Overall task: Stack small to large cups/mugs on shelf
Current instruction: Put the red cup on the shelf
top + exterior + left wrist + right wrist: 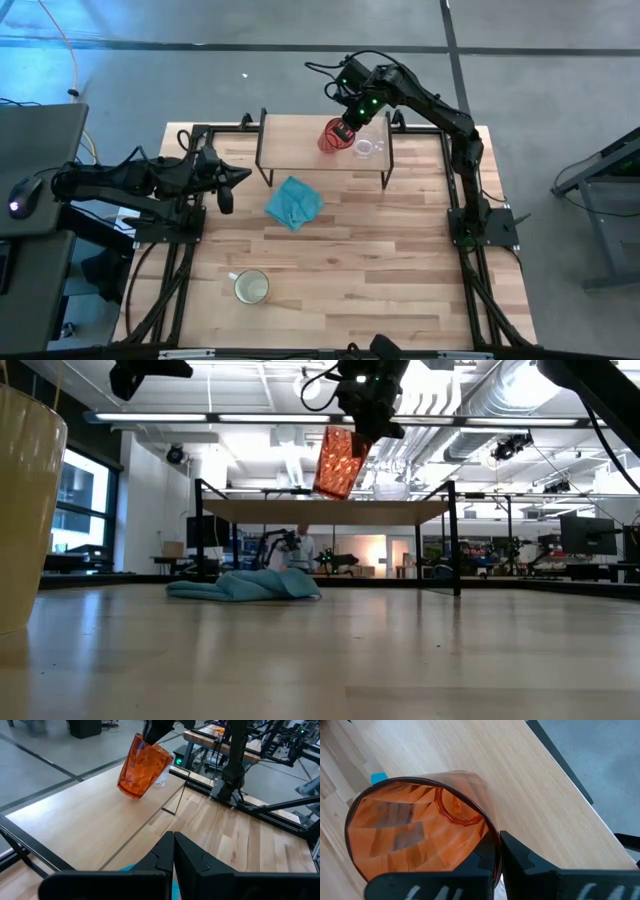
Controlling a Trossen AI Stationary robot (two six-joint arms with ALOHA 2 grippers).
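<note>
Crumpled teal cloth point(293, 203) lies on the table point(400, 270).

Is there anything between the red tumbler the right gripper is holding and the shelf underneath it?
Nothing visible. The right gripper holds the red tumbler tilted in the air above the shelf, bare board below it. The clear glass cup stands beside that spot, not under it.

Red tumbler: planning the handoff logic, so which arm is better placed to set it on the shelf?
Right. Its tool already grips the red tumbler above the shelf; the left tool waits beside it, shut.
</note>
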